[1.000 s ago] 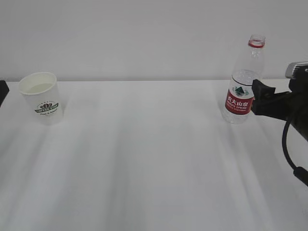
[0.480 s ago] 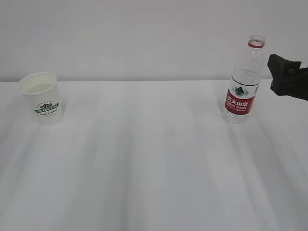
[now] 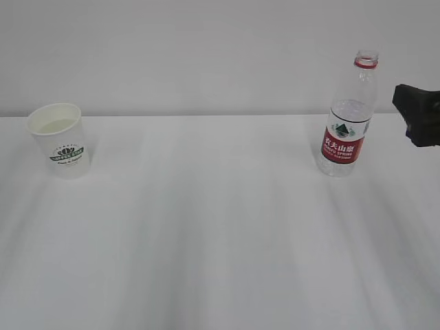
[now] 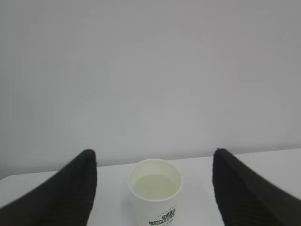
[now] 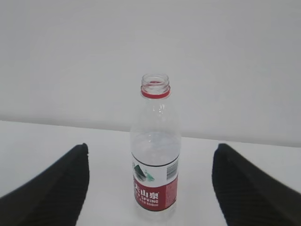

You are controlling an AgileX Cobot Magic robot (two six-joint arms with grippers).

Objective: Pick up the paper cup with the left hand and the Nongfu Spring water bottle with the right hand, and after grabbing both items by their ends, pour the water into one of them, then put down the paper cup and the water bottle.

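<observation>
Ext view: paper cup (image 3: 60,140) stands upright at far left of the white worktop (image 3: 206,227), water bottle (image 3: 347,117) upright at far right, well apart. Bottle has no cap, red neck ring, red-and-white label. Only a black bit of the right hand (image 3: 419,122) shows at the right edge, just beside the bottle and not touching it; can't tell finger spacing from here. Left hand not in this view at all.

L wrist view gives what ext view lacks: left hand (image 4: 153,188) with both black fingers (image 4: 70,193) spread wide, cup (image 4: 155,193) between them, set back a little, no contact. It also looks down into the cup: pale, faintly yellowish water (image 4: 155,186) inside, below the rim. Green logo partly cut off by the frame bottom.

R wrist view: right hand (image 5: 150,188) fingers (image 5: 244,188) set wide apart, bottle (image 5: 155,150) centred between and beyond them, free of both. Bottle looks more than half full through the clear ribbed wall; level hard to read.

Surface: plain white, soft greyish streaks, glossy-ish. Room: bare pale grey-white wall (image 3: 206,55) right behind the worktop's back edge.
</observation>
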